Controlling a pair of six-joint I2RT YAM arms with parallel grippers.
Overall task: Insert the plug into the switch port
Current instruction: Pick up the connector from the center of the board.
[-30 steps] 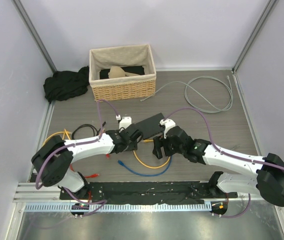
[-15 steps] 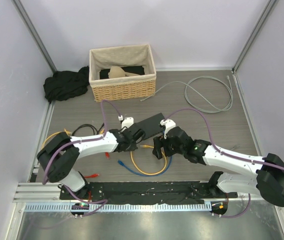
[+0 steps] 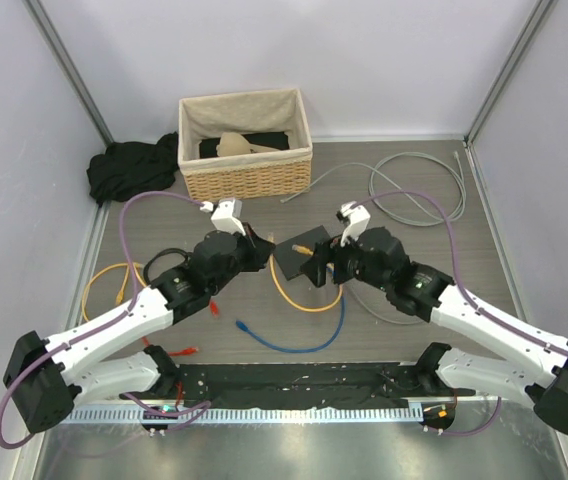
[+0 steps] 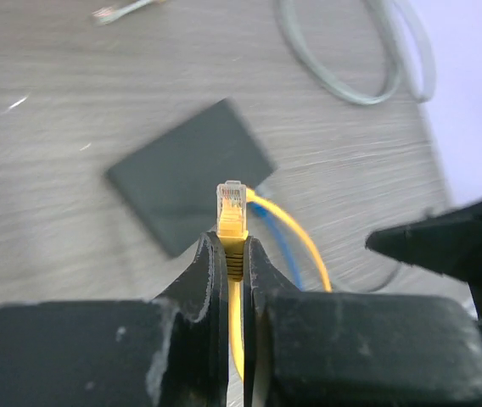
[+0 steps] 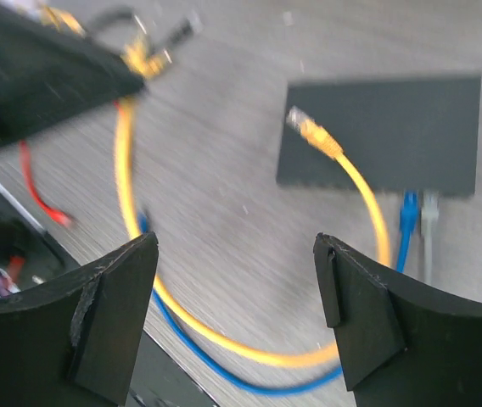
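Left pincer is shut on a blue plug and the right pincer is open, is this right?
No: the plug is yellow, not blue, as the left wrist view shows. The left pincer is shut on it and the right pincer is open.

The switch sits tight between the left hand and the right hand, so little room is left on either side. Its socket edge faces the right hand, with a blue cable and a grey cable already plugged there and the yellow cable arcing just beside them. Bare surface lies open between switch and wicker basket.
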